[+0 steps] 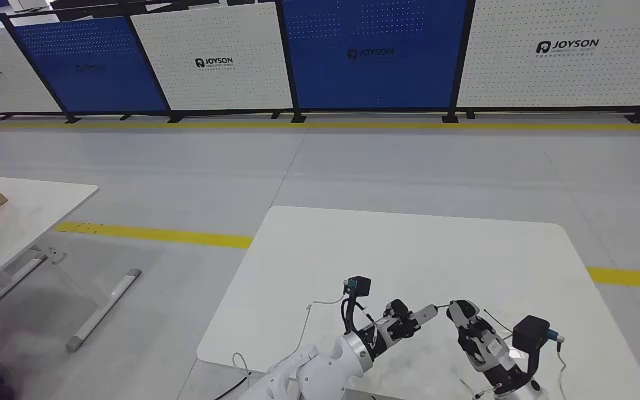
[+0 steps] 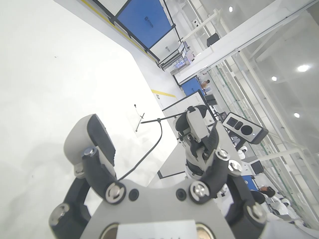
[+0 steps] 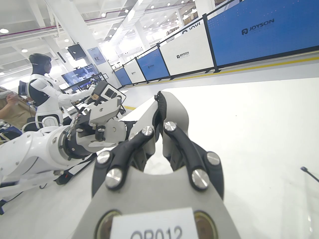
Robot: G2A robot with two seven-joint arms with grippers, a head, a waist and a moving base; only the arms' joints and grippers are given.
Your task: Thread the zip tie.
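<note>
1. The room is a bright hall. A row of blue and white fence panels (image 1: 375, 50) stands at 12 o'clock in the top view, behind a yellow floor line.
2. The white worktop (image 1: 420, 250) takes up the middle. Both arms sit at its 6 o'clock edge, probably so that the fine work stays under the wrist cameras.
3. The right gripper (image 3: 159, 105), near 5 o'clock, has its jaws closed on one end of the strap. It holds the strap off the worktop, apparently as a steady anchor.
4. The left gripper (image 2: 157, 140), just beside it towards 6 o'clock, has its jaws spread wide and grips nothing. It faces the tie, which looks like a stance for taking the free end.
5. The black zip tie (image 2: 158, 120) hangs in the air between the two grippers. A straight run leads from the right jaws to the head, with a short tip past it, so the threading appears made. The rest of the strap curves down towards the left gripper's base.
</note>
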